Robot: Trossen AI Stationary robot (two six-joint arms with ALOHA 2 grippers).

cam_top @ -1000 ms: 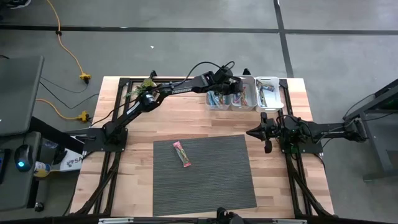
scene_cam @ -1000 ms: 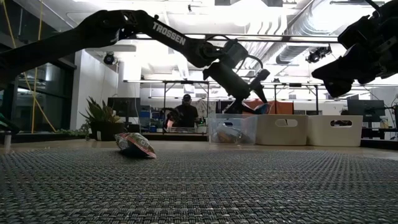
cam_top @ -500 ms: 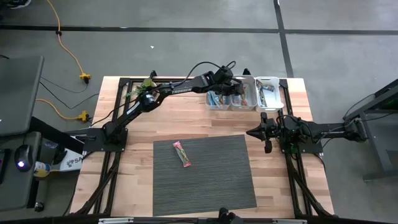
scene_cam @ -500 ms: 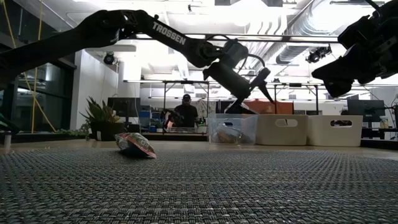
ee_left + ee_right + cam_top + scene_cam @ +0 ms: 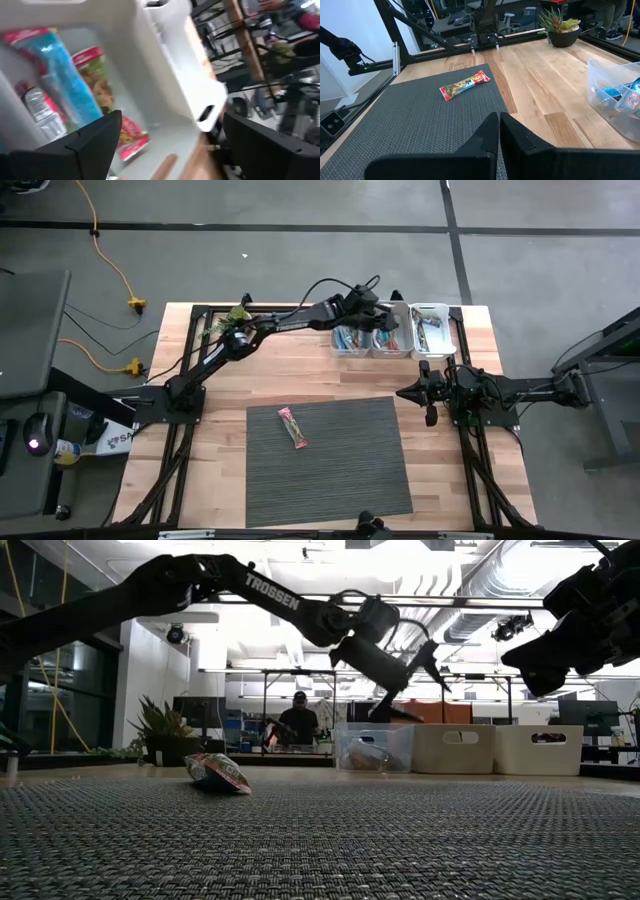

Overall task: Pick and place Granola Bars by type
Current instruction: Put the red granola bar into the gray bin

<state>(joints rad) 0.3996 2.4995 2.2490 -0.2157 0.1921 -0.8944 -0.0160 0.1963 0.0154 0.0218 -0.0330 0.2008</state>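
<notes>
Left gripper [image 5: 385, 321] up top centre over middle bin [image 5: 392, 345], fingers wide apart, nothing held, so drop looks done. Bars [image 5: 60, 95] inside bins. Right gripper [image 5: 407, 393] parked mid-right, pinched closed, empty. One bar [image 5: 293, 427] lies on mat [image 5: 340, 470], probably next pick.

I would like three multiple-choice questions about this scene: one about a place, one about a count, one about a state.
1. Where does the granola bar lie?
A. on the grey mat
B. inside a bin
C. on the bare wood

2. How many bins stand in the row at the table's far edge?
A. two
B. three
C. five

3. How are the fingers of the right gripper?
A. wide open
B. shut, holding nothing
C. shut on a bar

Answers: 1 A, the high view shows it on the mat. 2 B, three bins stand side by side. 3 B, the right wrist view shows the fingers together, nothing between them.
</notes>
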